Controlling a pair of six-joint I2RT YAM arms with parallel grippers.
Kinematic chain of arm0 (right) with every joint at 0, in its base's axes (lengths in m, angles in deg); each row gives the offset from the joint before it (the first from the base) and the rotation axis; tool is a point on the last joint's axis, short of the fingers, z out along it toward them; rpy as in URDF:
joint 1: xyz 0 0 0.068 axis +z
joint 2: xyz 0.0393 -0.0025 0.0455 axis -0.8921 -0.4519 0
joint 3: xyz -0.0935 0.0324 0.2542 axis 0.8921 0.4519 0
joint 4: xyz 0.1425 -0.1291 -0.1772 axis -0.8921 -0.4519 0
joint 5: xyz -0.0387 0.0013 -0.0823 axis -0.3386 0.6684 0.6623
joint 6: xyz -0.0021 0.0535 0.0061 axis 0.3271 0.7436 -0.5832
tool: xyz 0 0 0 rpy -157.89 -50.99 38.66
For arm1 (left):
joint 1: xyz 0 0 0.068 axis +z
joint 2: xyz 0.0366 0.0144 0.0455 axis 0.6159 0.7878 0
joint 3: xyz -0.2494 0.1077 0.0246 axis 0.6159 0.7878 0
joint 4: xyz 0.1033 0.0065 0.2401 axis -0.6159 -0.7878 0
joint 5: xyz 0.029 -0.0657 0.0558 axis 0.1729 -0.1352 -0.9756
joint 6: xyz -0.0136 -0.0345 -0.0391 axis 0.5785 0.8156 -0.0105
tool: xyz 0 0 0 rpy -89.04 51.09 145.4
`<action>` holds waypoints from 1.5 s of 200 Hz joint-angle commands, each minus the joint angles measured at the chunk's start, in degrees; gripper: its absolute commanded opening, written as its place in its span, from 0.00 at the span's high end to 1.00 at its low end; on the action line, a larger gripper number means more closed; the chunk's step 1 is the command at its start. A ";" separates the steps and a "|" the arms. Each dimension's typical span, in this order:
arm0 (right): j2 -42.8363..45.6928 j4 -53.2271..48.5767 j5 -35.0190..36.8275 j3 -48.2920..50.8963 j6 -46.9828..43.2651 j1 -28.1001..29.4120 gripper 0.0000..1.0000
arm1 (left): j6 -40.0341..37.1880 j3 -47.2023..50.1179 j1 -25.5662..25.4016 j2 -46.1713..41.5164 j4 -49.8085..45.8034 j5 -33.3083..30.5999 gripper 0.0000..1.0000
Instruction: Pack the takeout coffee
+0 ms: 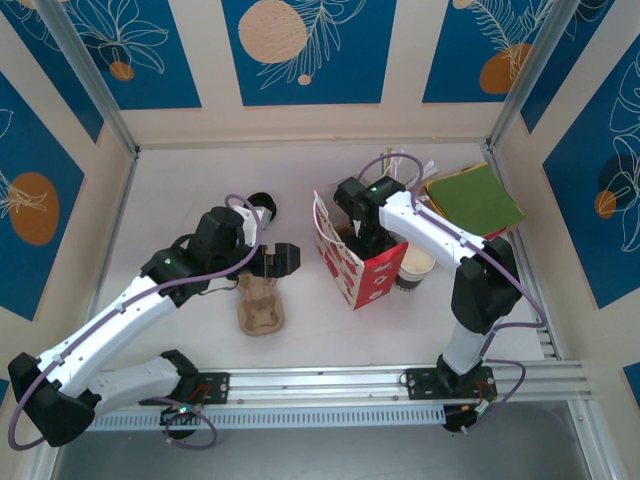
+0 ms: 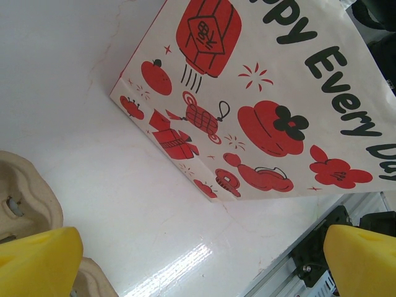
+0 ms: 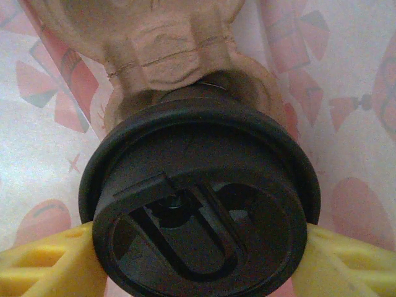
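The takeout coffee's round black lid (image 3: 198, 216) is close up in the right wrist view, with a yellow finger (image 3: 43, 266) pressed on each side of it. My right gripper (image 3: 198, 260) is shut on this cup inside the red and white paper bag (image 1: 365, 275), above a pulp carrier (image 3: 167, 43) lying in the bag. From above, the right gripper (image 1: 362, 235) reaches down into the bag's open top and hides the cup. My left gripper (image 1: 275, 262) stands open and empty left of the bag, well above the table, its yellow fingertips (image 2: 37, 260) wide apart.
A second pulp cup carrier (image 1: 258, 305) lies on the table below the left gripper. An open cup without a lid (image 1: 415, 268) stands right of the bag. Green sheets (image 1: 475, 197) and stirrers sit at the back right. A dark round thing (image 1: 262, 205) lies behind the left arm.
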 commanded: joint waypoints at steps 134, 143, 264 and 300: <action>-2.69 -2.04 -0.12 -0.81 1.08 0.07 0.21 | -0.91 0.56 0.54 -0.71 0.72 -0.22 0.00; -2.67 -2.10 0.02 -1.00 1.08 0.15 0.20 | -0.93 0.62 0.46 -0.73 0.82 -0.22 0.00; -3.22 -2.97 0.32 -2.57 1.42 0.42 0.16 | -1.68 0.28 0.46 -0.39 0.48 -0.21 0.00; -3.39 -3.19 0.37 -2.96 1.27 0.42 0.16 | -1.78 0.04 0.50 -0.17 0.56 -0.22 0.00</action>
